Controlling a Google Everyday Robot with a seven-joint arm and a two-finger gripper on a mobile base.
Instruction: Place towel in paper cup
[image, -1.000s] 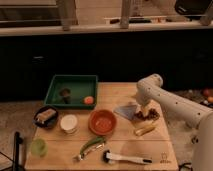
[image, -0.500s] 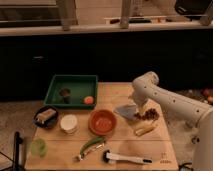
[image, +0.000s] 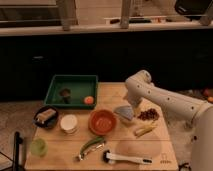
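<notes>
The towel (image: 123, 112), a small pale grey-blue cloth, lies on the wooden table just right of the orange bowl (image: 102, 121). My gripper (image: 132, 104) hangs from the white arm (image: 165, 101) directly over the towel's right edge, at or very near the cloth. The paper cup (image: 68, 123), short and cream-white, stands left of the orange bowl, well away from the gripper.
A green tray (image: 71, 83) sits at the back left, with a small orange fruit (image: 89, 100) at its corner. A black bowl (image: 46, 116) and a light green cup (image: 39, 147) are at the left. Dark red fruit (image: 148, 114), a banana (image: 145, 130), a green vegetable (image: 91, 145) and a brush (image: 127, 158) lie nearby.
The arm has swung left and slightly higher, with the gripper over the towel's right edge. The towel has hardly moved.
</notes>
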